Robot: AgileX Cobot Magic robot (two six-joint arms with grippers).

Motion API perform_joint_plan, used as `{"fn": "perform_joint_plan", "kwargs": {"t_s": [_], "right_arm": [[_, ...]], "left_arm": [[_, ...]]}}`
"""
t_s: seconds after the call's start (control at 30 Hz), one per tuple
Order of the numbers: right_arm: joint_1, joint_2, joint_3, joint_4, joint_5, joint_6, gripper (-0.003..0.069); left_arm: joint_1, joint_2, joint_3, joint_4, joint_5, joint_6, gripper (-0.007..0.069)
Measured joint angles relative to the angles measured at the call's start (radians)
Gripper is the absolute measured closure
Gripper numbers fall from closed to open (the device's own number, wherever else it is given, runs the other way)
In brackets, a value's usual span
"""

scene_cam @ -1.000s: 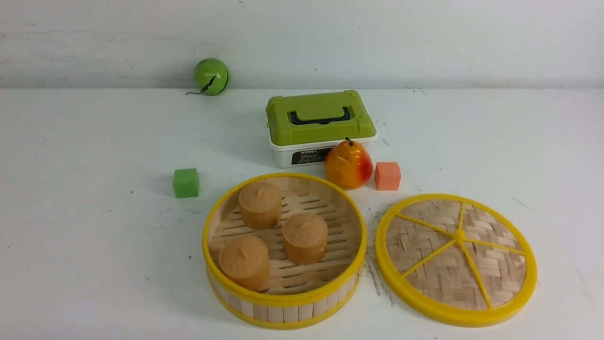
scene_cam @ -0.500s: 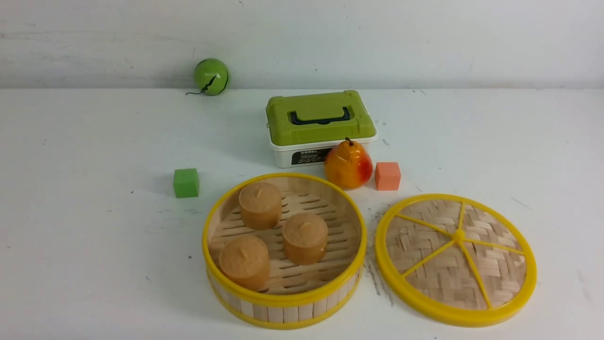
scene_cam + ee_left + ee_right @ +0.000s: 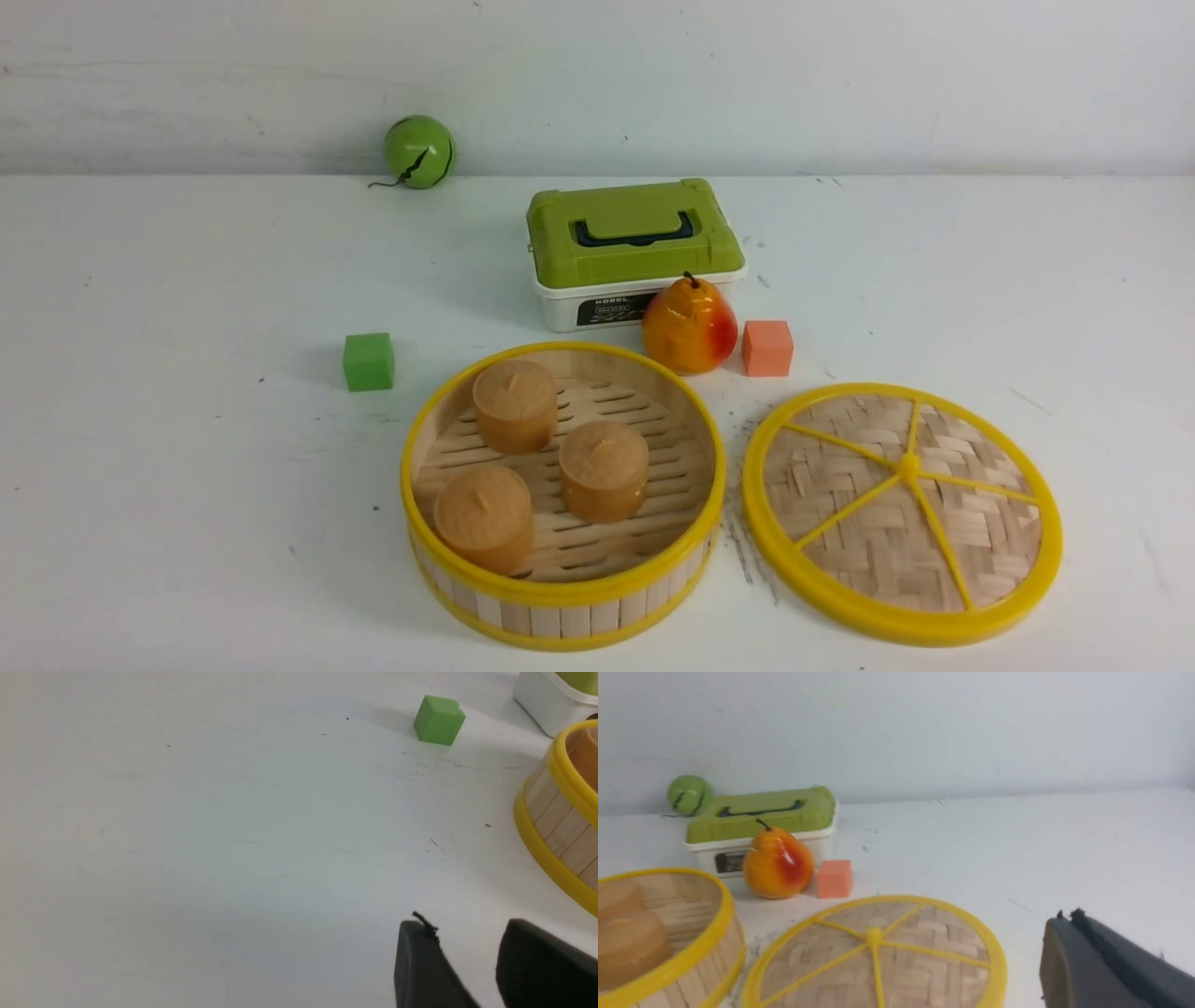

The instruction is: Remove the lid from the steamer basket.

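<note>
The steamer basket (image 3: 560, 597) stands open at the front centre of the table, with three brown buns (image 3: 513, 403) on its slatted floor. The lid (image 3: 878, 551) lies flat on the table just right of the basket, a narrow gap apart. Neither gripper shows in the front view. My left gripper (image 3: 467, 933) is open and empty, low over bare table to the left of the basket's wall (image 3: 556, 826). My right gripper (image 3: 1064, 921) is shut and empty, off the right side of the lid (image 3: 896, 970); the basket (image 3: 724, 933) is beyond the lid.
A white box with a green top (image 3: 635, 243) stands behind the basket. A pear (image 3: 689, 327) and an orange cube (image 3: 767, 348) sit in front of it. A green cube (image 3: 368, 361) is left of the basket, and a green ball (image 3: 418, 151) lies by the back wall.
</note>
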Motion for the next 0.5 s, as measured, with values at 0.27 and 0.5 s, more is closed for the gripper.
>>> {"fn": "perform_joint_plan", "kwargs": {"t_s": [0.27, 0.5], "right_arm": [[-0.043, -0.090, 0.028, -0.076, 0.311, 0.089, 0.0683], [-0.043, -0.090, 0.020, -0.096, 0.361, 0.118, 0.0683]], "left_arm": [[0.000, 0.000, 0.000, 0.000, -0.001, 0.000, 0.0385], [0.000, 0.000, 0.000, 0.000, 0.000, 0.000, 0.0385]]}}
